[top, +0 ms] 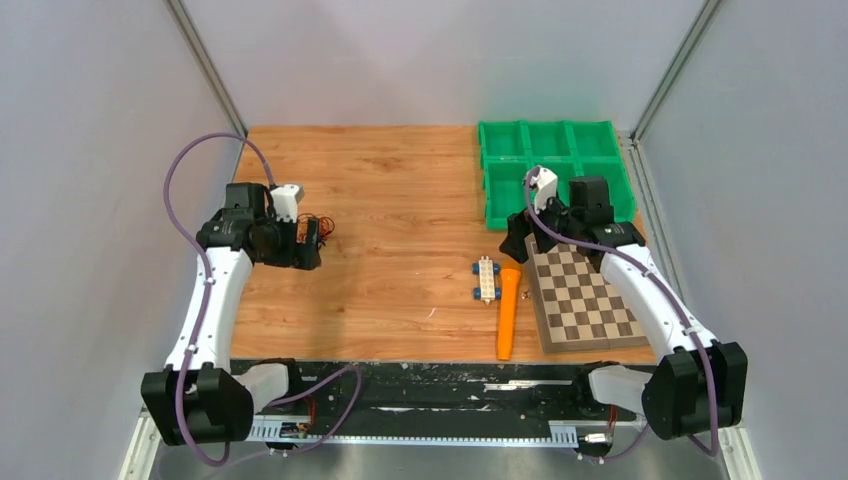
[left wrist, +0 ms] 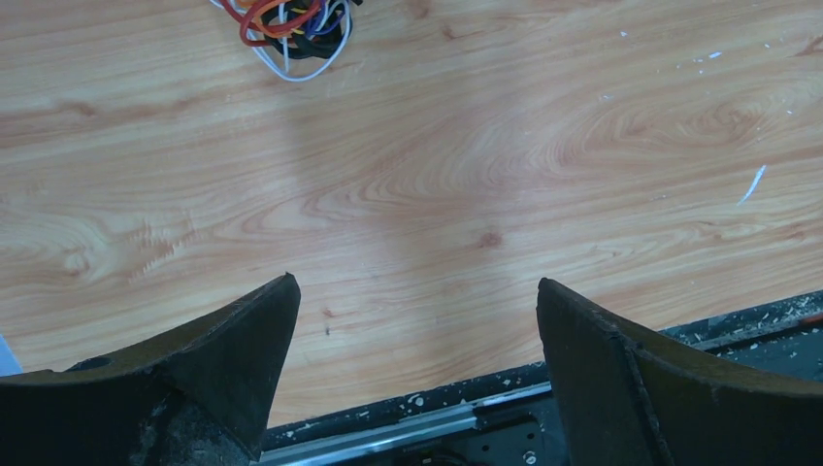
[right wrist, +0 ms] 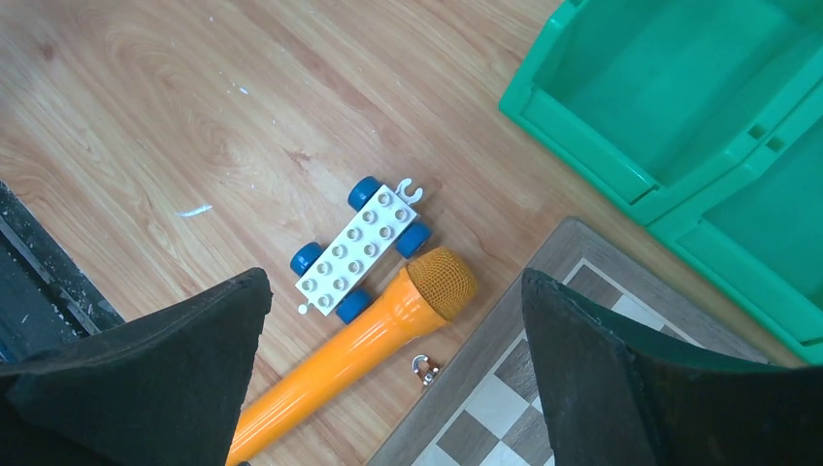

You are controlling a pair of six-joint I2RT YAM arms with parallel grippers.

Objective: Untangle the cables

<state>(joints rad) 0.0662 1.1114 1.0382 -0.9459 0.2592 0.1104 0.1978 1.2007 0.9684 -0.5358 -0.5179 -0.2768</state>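
Well ahead of the left gripper's [left wrist: 417,291] spread matte-black fingers lie the cables [left wrist: 291,29], a thin looped clump on the smooth woodgrain table [left wrist: 505,175]; the right gripper [right wrist: 396,291] gapes likewise.

Wood-grain table [top: 400,200] carrying several loose items.
- Cables [top: 318,228] lying as small clump at left side; red, orange, white and black loops showing.
- Green compartment tray [top: 545,125] sitting at far right corner.
- Chequered board [top: 585,300] lying at near right, just in front of tray.
- Orange toy microphone [top: 508,315] lying just beside board's left edge, head pointing to far side.
- White studded brick on blue wheels [top: 486,279] resting just beside microphone head; contact unclear.
- Small metal ring [right wrist: 423,367] lying between microphone and board.
- White fleck [right wrist: 194,210] lying on bare wood.
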